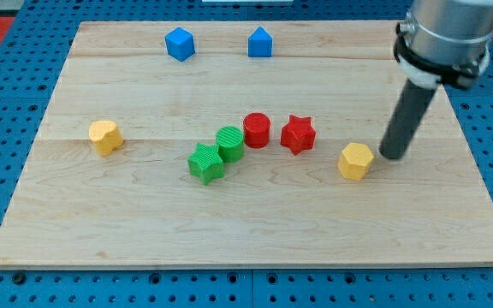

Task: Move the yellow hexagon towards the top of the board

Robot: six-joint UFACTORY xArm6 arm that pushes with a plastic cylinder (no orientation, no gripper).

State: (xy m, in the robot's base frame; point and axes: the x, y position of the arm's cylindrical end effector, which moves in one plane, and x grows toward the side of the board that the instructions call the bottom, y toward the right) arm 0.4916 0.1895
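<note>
Resting on the tabletop (452, 231), my tip (392, 156), a bare rod without fingers, stands just right of the yellow hexagon (355, 161), at the board's right-centre, not below it as an upward push requires.

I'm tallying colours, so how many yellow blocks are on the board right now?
2: the yellow hexagon sits toward the view's right, just left of my tip; another yellow block lies at the left. None seems hidden.

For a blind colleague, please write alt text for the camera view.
My tip rests on a wooden board just right of the yellow hexagon. Red star, red cylinder, green cylinder and green star cluster centrally.
</note>
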